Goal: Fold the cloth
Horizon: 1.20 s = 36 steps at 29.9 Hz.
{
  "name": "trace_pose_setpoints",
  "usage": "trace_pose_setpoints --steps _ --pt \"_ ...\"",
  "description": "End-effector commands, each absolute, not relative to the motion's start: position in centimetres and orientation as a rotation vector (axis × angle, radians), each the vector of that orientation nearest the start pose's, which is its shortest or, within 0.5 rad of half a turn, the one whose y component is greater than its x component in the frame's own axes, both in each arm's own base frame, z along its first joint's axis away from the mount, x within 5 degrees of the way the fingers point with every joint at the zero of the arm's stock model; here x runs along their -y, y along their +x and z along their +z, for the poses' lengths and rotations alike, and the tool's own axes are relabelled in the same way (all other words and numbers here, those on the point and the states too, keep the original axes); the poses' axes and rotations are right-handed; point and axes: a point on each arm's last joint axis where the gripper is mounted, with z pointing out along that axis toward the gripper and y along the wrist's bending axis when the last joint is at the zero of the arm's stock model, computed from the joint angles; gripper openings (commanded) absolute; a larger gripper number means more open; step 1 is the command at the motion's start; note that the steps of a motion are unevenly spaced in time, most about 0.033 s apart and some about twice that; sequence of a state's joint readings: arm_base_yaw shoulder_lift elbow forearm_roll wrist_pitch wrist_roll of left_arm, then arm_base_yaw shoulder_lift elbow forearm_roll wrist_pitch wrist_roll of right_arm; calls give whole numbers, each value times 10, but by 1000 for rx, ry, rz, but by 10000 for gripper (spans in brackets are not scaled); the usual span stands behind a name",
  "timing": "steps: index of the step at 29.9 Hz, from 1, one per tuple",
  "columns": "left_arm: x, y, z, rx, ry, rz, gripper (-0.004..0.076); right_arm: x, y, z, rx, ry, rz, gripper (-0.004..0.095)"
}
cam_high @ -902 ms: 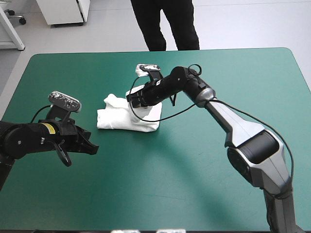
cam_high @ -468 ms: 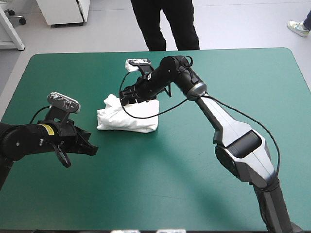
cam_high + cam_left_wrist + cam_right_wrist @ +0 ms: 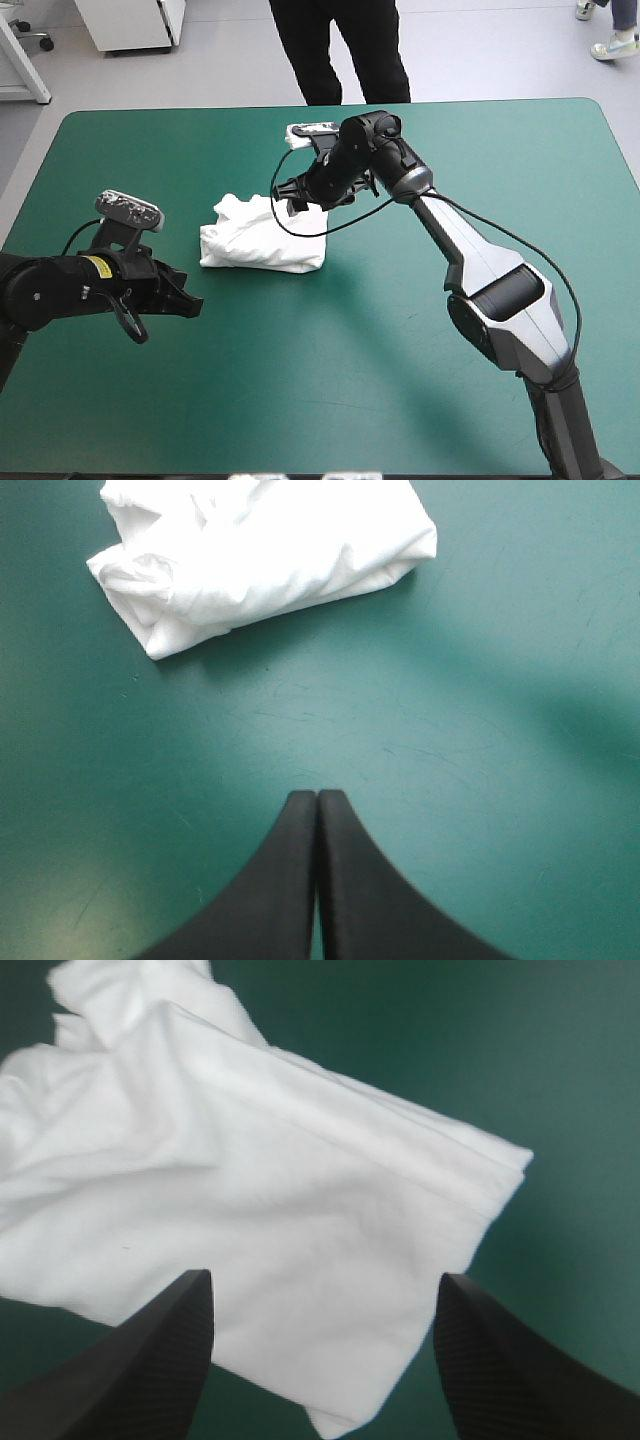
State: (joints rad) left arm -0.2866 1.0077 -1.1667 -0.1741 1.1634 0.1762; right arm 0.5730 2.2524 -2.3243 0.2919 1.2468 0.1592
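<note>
Teal-green cover (image 3: 470, 150) all round the T-shirt (image 3: 262, 242), with more of it bare to the bundle's right than to its left, and more on its near side than on its far side. Folded into a squat white bundle, longer than deep. Runs its long axis left to right across the high view. Points a crumpled, lumpy end left and a flatter, squared end right. Shows stacked fold lines along that squared end in the right wrist view (image 3: 250, 1190).

Places the right gripper (image 3: 290, 200) at the T-shirt's far edge, over its right half. Has the black fingers (image 3: 150, 1360) spread wide there, holding nothing, with the white layers ahead of and beneath the opening. Hard to say from above whether touching the fabric; probably just clear of it.

Places the left gripper (image 3: 185, 305) well off the T-shirt's near left corner, high over the cover. Presses its fingers together into one pointed arch (image 3: 317, 798), with nothing between them. Faces the T-shirt (image 3: 270, 555) from there, across a stretch of bare cover.
</note>
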Motion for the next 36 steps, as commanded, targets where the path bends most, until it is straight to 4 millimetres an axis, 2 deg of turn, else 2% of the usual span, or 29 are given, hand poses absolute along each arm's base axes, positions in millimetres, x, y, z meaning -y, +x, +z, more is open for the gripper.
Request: trace_pose_setpoints --steps 1,7,12,17,19,23,27,30,33,36 --pt "64 161 405 -2359 518 -311 -9 -272 396 319 -2673 -491 625 604" --pt "64 161 405 -2358 528 -307 -9 -266 400 292 -2734 -505 596 602" --pt "64 161 405 -2359 523 -306 -9 -277 405 272 -2740 -508 701 591" --pt "64 161 405 -2364 505 -313 -9 -287 408 251 -2757 -559 807 517" --pt "64 161 405 -2365 502 -314 -9 -290 409 248 -2736 -576 827 396" --pt "64 161 405 -2368 492 -318 -9 -291 414 250 -2637 -641 787 -14" --pt "64 161 405 -2374 470 -327 -9 -289 417 249 -2583 -745 713 -17" --pt "64 161 405 -2375 464 -329 -9 -283 418 248 -2608 -756 680 -17" --pt "64 161 405 -2376 462 -330 -9 -270 420 251 -2652 -745 653 -16" --pt "64 161 405 -2386 429 -351 -9 -253 423 264 -2659 -701 544 -16"
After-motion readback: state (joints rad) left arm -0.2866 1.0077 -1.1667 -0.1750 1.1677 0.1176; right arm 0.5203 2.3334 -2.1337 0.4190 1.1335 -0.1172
